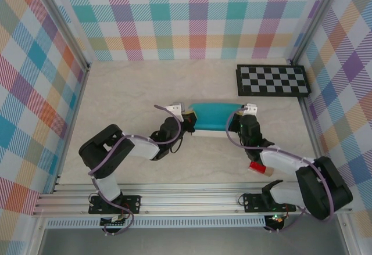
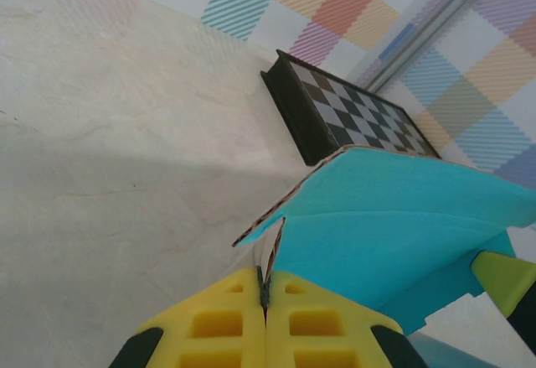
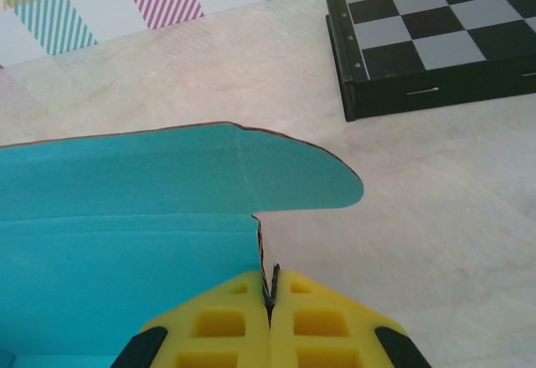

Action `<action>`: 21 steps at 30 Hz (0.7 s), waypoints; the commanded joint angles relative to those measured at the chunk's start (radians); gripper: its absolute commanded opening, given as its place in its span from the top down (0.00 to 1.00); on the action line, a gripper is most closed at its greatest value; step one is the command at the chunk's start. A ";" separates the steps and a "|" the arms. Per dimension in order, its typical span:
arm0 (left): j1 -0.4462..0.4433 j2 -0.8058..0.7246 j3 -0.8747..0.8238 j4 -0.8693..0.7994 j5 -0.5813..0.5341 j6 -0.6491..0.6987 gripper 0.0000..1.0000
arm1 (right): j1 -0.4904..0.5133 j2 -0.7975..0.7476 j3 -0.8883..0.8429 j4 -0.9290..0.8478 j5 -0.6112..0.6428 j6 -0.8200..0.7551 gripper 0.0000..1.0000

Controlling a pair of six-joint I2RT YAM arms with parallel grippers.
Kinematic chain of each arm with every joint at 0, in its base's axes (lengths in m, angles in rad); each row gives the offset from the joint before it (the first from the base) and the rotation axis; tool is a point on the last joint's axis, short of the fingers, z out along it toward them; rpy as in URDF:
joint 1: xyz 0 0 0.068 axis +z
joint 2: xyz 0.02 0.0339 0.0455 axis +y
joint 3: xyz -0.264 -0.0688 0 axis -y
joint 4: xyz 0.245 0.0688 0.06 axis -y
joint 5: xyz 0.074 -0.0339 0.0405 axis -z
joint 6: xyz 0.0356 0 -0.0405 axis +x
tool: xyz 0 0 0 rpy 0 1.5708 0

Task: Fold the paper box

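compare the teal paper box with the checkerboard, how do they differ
Colour: the paper box is plain teal; the checkerboard is black and grey squares.
Pose: the left fingers and right fingers pinch the paper box's ends, one flap raised; the checkerboard lies flat, untouched.
Build: the paper box is thin card; the checkerboard is a thick, dark-sided slab.
Both look wider than deep from above.
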 commanded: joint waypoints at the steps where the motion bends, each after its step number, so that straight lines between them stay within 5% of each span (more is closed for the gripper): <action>1: -0.121 -0.037 -0.030 -0.087 0.109 0.107 1.00 | 0.075 -0.072 -0.051 -0.117 -0.134 0.036 1.00; 14: -0.176 -0.074 -0.103 -0.073 0.029 0.325 1.00 | 0.101 -0.319 -0.055 -0.577 -0.155 0.198 0.99; 21: -0.189 -0.048 -0.099 -0.059 -0.012 0.461 1.00 | 0.102 -0.406 -0.059 -0.711 -0.163 0.260 0.83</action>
